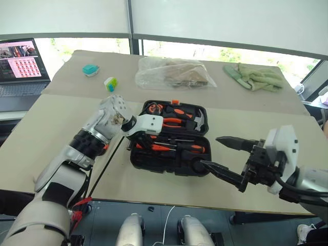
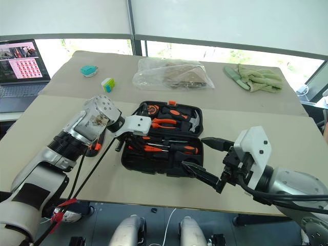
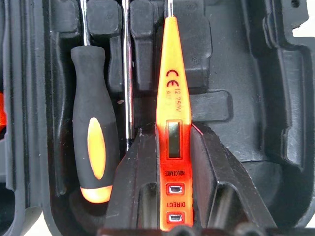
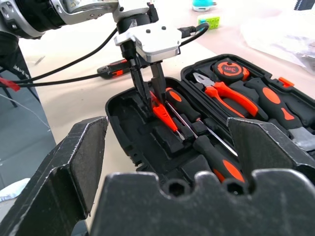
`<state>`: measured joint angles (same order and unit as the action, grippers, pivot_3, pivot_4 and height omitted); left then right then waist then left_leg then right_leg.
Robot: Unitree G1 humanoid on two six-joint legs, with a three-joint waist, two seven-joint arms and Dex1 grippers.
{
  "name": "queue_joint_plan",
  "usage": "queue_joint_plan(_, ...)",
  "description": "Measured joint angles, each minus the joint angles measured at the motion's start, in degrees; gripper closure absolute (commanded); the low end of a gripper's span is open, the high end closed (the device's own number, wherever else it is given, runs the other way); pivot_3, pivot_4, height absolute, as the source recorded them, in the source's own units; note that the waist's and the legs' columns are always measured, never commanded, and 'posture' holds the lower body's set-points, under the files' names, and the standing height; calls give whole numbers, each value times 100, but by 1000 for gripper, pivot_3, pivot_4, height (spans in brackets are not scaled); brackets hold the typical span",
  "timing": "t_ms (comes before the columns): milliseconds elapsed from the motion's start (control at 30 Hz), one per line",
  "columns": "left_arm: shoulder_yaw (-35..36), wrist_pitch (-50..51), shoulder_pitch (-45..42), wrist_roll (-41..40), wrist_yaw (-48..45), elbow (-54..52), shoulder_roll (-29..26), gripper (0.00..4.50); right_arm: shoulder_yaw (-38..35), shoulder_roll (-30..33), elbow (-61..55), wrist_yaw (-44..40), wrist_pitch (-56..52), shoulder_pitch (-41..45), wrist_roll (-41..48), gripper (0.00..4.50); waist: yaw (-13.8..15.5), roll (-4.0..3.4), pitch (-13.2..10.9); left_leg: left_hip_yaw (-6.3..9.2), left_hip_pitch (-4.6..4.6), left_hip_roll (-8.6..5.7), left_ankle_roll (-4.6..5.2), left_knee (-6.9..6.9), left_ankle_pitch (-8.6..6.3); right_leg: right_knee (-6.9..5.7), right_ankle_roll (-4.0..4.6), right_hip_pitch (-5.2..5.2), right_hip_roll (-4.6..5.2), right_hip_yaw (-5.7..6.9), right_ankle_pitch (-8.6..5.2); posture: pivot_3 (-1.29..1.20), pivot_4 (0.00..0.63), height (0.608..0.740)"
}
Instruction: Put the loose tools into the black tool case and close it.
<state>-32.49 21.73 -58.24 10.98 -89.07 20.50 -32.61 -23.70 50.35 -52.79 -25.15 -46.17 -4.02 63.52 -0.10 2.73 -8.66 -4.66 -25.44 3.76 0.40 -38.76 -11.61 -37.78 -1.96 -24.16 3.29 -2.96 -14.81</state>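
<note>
The left tool (image 4: pixel 147 93), clenched on the orange tester screwdriver (image 3: pixel 173 118), holds it lengthwise over the black tool case (image 1: pixel 169 163), parallel to 1 seated screwdriver (image 3: pixel 93 142); the right tool (image 1: pixel 225 156) is released.

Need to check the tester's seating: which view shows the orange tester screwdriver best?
Left wrist view: the orange tester screwdriver lies lengthwise between the left gripper fingers, over the black tool case. Right wrist view shows it side-on; head views barely.

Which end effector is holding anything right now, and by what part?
The left end effector grips the slim orange plastic tester screwdriver by its handle's button end; the right end effector is open, empty.
</note>
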Motion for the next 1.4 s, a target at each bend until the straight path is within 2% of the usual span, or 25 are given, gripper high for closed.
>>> queue_joint_plan(233, -13, 85, -19, 66, 1, 75, 95, 4080, 101, -6, 4, 94, 76, 59, -128, 0, -4, -1, 1, 1, 0, 0, 0, 0, 0, 0, 0, 0, 0, 0, 0, 0, 150, 740)
queue_joint_plan(300, -16, 92, -19, 69, -6, 74, 98, 3077, 101, -20, 7, 113, 105, 38, -151, 0, -5, -1, 1, 1, 0, 0, 0, 0, 0, 0, 0, 0, 0, 0, 0, 0, 150, 740)
queue_joint_plan(533, -47, 230, 4, -107, -317, -133, -198, 702, 101, -56, 3, 152, 191, -99, -150, 0, -49, -2, 1, 3, 1, 2, 0, 0, 0, -7, 1, -2, -2, 0, -1, 0, 150, 740)
queue_joint_plan(667, 95, 581, 4, -794, -326, -486, -630, 702, 101, -56, -1, 143, 218, -157, -150, 0, -53, -3, 0, 5, -1, 2, 0, -2, 0, -9, 1, -3, -1, 0, -1, 0, 150, 740)
queue_joint_plan(800, 916, 703, 83, -1524, -253, -598, -633, 1755, 98, -55, 5, 89, 224, -206, -153, 0, -28, -3, 0, 7, 0, 1, 0, -7, 0, -10, 0, 1, 3, 2, -2, 0, 150, 740)
queue_joint_plan(900, 1546, 304, 466, -1987, -53, -577, -388, 2931, 94, -54, 9, 33, 226, -248, -156, 0, -17, -6, 1, 6, 4, -1, 0, -8, 0, -9, -2, 6, 5, 3, -2, 0, 150, 740)
queue_joint_plan(1033, 1811, -43, 1083, -2199, 301, -372, -45, 4335, 93, -44, 53, 20, 226, -238, -160, 0, -16, -5, 1, 5, 4, -1, 0, -9, 0, -13, -1, 5, 3, 2, -2, 0, 150, 740)
queue_joint_plan(1167, 1807, -687, 1504, -2121, 587, -90, 132, 4446, 106, -8, 132, 12, 226, -105, -161, 0, -7, -5, 1, 4, 5, -2, 0, -9, 0, -14, -1, 4, 3, 2, -2, 0, 150, 740)
queue_joint_plan(1400, 1791, -1316, 1543, -1839, 1045, 579, 371, 4446, 177, 28, 232, 15, 224, 27, -145, 0, 32, -5, 1, 3, 4, -4, 0, -11, 0, -12, -1, 7, 5, 1, -1, 0, 150, 740)
